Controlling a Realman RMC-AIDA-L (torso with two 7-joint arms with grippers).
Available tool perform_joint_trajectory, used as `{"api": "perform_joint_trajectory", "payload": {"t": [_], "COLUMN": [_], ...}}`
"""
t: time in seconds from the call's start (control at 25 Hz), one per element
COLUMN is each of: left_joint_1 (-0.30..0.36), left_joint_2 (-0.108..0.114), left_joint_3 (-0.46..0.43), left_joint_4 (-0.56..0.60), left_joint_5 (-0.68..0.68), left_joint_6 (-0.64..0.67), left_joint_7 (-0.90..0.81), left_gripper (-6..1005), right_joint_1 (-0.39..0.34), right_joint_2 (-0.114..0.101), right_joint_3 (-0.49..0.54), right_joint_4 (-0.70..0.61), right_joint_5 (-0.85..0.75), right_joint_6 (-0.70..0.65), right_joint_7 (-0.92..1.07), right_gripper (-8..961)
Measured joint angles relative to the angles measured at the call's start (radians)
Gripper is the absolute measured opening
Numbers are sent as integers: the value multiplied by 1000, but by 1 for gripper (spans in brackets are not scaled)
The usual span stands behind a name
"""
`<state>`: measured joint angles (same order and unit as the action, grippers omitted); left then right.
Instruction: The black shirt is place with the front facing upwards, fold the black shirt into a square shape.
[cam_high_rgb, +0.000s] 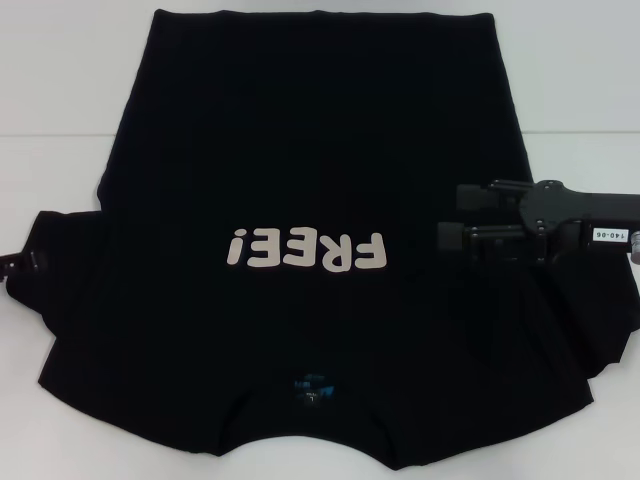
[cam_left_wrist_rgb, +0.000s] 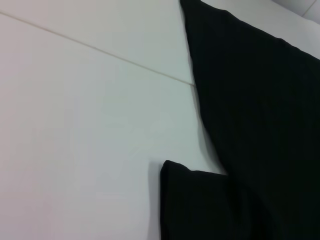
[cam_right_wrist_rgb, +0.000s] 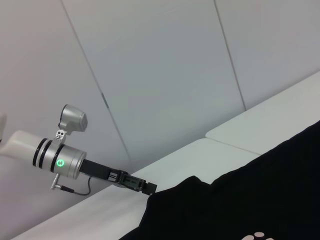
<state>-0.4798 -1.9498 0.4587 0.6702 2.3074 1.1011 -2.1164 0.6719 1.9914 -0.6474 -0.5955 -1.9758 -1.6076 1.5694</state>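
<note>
Black shirt (cam_high_rgb: 300, 170) lies flat on the white table (cam_high_rgb: 60, 90), "FREE!" (cam_high_rgb: 305, 250) facing up. Right gripper (cam_high_rgb: 450, 215), at 3 o'clock, is spread over it; "140-06" marks its arm. Left gripper (cam_high_rgb: 22, 262), at 9 o'clock, is cut off, its claw unreadable.

A white worktop (cam_high_rgb: 70, 90) is filling the scene, with a thin seam (cam_high_rgb: 585, 132) running across it from left to right toward the far side. Behind it a pale panelled wall (cam_right_wrist_rgb: 165, 75) is rising, its narrow joints slanting in the right wrist view. Soft, even light is falling everywhere, casting no hard shadows.
</note>
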Motion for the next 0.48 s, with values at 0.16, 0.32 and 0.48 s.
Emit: {"api": "perform_joint_trajectory", "payload": {"t": [0.16, 0.32, 0.48], "left_joint_1": [3, 1, -2], "left_joint_2": [0, 0, 3], "left_joint_3": [0, 0, 0], "left_joint_4": [0, -13, -22], "left_joint_5": [4, 22, 25], "left_joint_6": [0, 5, 24], "left_joint_7": [3, 0, 3], "left_gripper": [843, 843, 843], "right_joint_1": [0, 1, 1], "right_joint_2": [-1, -1, -1], "right_joint_3": [0, 0, 0], "right_joint_4": [0, 0, 0], "right_joint_5": [0, 0, 0], "right_joint_6": [0, 0, 0], "right_joint_7": [0, 0, 0], "right_gripper": [915, 915, 915]}}
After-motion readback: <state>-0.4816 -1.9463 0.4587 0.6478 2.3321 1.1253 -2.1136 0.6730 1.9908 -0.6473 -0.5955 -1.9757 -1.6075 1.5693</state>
